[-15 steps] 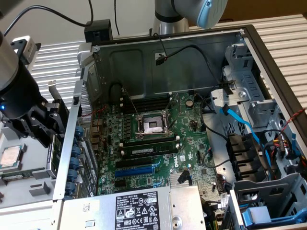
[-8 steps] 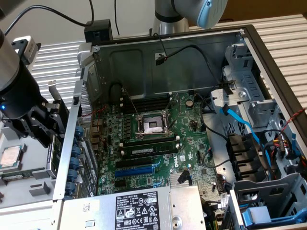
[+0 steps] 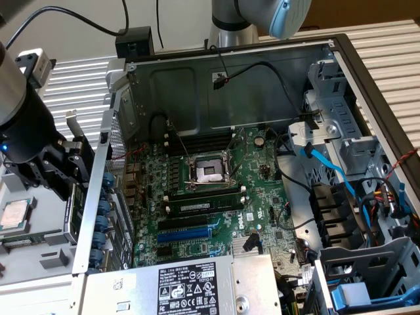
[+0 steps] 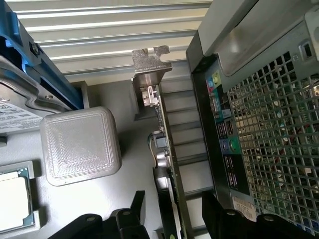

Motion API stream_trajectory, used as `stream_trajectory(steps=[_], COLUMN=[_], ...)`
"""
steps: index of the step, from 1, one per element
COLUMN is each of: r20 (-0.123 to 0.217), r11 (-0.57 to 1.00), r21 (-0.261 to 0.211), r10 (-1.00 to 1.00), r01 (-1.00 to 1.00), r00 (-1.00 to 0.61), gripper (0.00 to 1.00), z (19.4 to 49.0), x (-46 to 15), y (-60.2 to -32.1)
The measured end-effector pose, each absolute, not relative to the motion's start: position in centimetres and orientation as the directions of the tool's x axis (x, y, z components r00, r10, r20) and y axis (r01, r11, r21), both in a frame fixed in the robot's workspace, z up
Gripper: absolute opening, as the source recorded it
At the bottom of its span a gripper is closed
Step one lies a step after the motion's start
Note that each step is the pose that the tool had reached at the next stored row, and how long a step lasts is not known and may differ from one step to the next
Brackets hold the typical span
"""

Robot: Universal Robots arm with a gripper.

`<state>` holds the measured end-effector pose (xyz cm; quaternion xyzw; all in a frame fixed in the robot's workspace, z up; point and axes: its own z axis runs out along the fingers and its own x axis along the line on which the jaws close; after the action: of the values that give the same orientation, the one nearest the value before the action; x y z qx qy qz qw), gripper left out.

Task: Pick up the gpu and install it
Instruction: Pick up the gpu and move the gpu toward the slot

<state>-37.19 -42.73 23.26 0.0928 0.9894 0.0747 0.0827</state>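
Note:
The gpu (image 4: 164, 149) stands on its edge in a grey holder, just outside the computer case. Its silver end bracket (image 4: 149, 64) points away from the wrist camera. In the exterior view the bracket's tip (image 3: 70, 123) pokes up beside the case's rear wall, and the middle of the card is hidden behind the arm. My gripper (image 4: 174, 224) is open and straddles the card, with one black finger (image 4: 130, 214) on each side and a gap to the board on both. Seen from outside, the gripper (image 3: 73, 164) hangs at the exterior view's left, off the case.
The open case holds the green motherboard (image 3: 262, 177) with a blue slot (image 3: 184, 234) near the power supply (image 3: 190, 285). The case's rear panel with ports (image 4: 224, 144) and mesh (image 4: 279, 139) stands close beside the card. A processor (image 4: 12, 204) and a grey block (image 4: 79, 144) lie on the tray.

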Motion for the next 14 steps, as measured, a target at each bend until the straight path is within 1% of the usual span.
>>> stream_trajectory(steps=[8,14], r20=[-0.171,-0.173], r11=[0.969,0.969], r21=[0.169,0.17], r10=[0.207,0.208], r01=[0.179,0.179], r00=[-0.963,-0.963], gripper=[0.57,0.57], z=[23.08,23.06], x=[-37.78,-37.8], y=[-42.72,-42.72])
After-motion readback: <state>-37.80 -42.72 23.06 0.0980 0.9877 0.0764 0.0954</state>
